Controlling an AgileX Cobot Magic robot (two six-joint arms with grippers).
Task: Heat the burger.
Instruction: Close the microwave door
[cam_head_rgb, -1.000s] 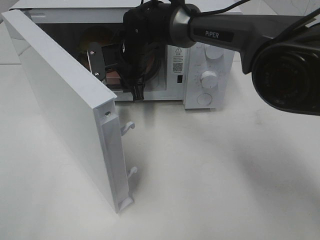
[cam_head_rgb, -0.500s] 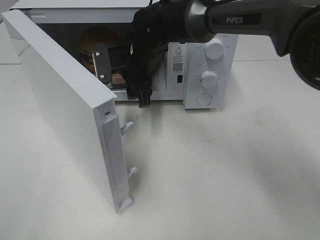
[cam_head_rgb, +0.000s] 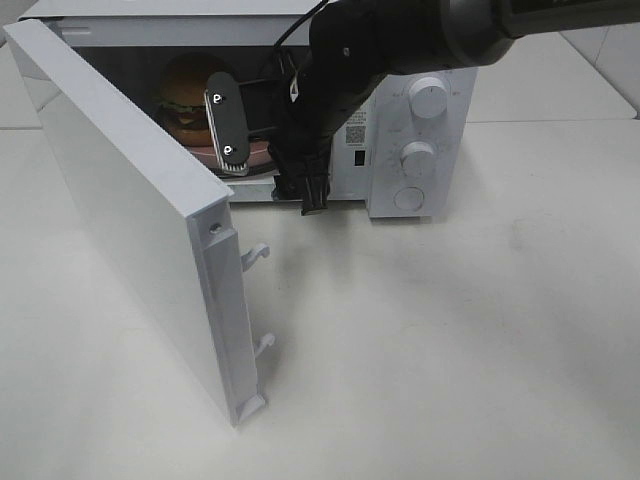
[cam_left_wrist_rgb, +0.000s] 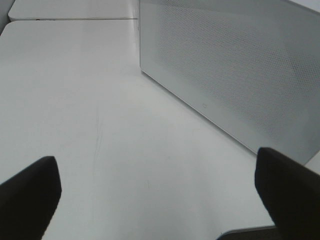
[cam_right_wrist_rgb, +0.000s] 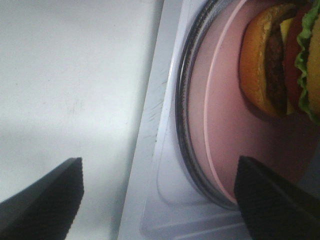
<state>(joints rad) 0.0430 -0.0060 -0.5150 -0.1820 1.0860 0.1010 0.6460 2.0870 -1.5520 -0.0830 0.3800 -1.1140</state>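
Note:
The burger (cam_head_rgb: 183, 96) stands on a pink plate (cam_head_rgb: 258, 156) inside the white microwave (cam_head_rgb: 420, 120), whose door (cam_head_rgb: 140, 220) hangs wide open. My right gripper (cam_head_rgb: 268, 160) is at the oven's mouth, just in front of the plate. It is open and holds nothing. The right wrist view shows the burger (cam_right_wrist_rgb: 275, 60) on the pink plate (cam_right_wrist_rgb: 225, 130), beyond the open right gripper (cam_right_wrist_rgb: 160, 205) and clear of its fingertips. The left gripper (cam_left_wrist_rgb: 157, 200) is open and empty over bare table, facing a white perforated panel (cam_left_wrist_rgb: 235, 70).
The open door juts toward the front left, with two latch hooks (cam_head_rgb: 257, 254) on its edge. Two knobs (cam_head_rgb: 417, 157) and a button sit on the microwave's right panel. A glass turntable rim (cam_right_wrist_rgb: 183, 125) rings the plate. White table (cam_head_rgb: 450, 340) spreads in front.
My right gripper has drawn back out of the oven toward the front while its jaws stayed wide open. The burger, hidden behind the arm before, now shows on its plate inside.

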